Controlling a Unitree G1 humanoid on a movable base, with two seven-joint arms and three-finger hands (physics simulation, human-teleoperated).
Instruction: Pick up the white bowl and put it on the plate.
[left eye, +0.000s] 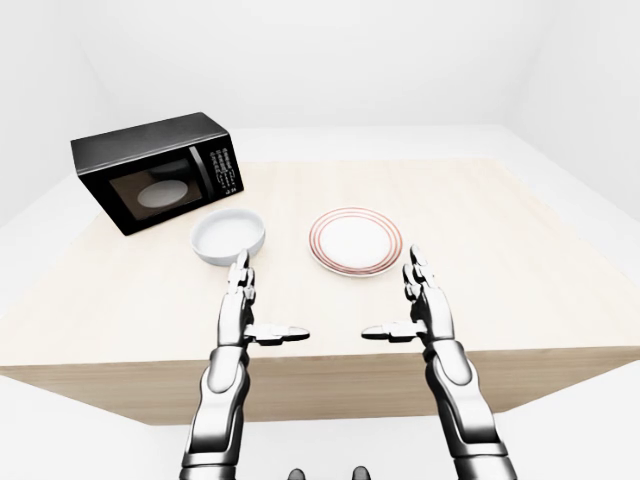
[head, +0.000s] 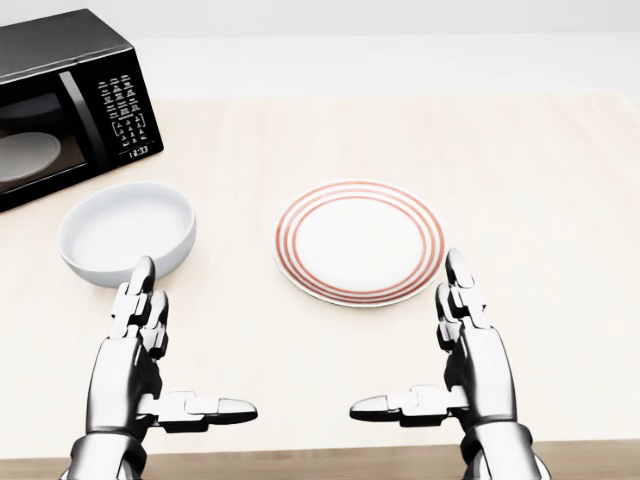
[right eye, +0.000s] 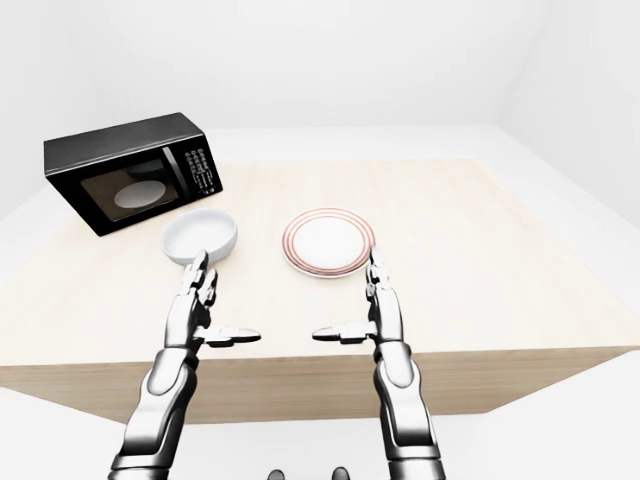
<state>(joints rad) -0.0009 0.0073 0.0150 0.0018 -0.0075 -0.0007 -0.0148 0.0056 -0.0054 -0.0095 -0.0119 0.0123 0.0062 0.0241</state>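
**Q:** White walls and a white floor are wrapping round a pale wooden tabletop (head: 520, 180), right? What's sitting on it?

**A:** Yep, light wood grain all over. In the head view a black microwave (head: 60, 100) is sitting at about 10 o'clock, door shut, with something pale and round showing through the window, can't tell what. Its keypad is facing toward the middle of the tabletop.

**Q:** And the white bowl?

**A:** White bowl (head: 127, 232) is sitting upright just below the microwave, near it but not touching, at roughly 9 o'clock from the plate. It's looking empty. The plate (head: 359, 242) is lying flat around the middle of the head view, white with red rings round the rim, nothing resting on it. The two are sitting side by side with bare wood between them.

**Q:** What are the hands doing?

**A:** Both are hovering over the near edge of the tabletop, palms facing each other. Left robot hand (head: 140, 350) is hanging at about 6 o'clock from the bowl, fingers spread and pointing up-view, thumb sticking out toward the centre. Its fingertips are overlapping the bowl's near rim in the picture, but I can't tell if they're actually touching. Right robot hand (head: 470, 350) is mirroring it at about 5 o'clock from the plate, fingers apart too, gripping nothing.
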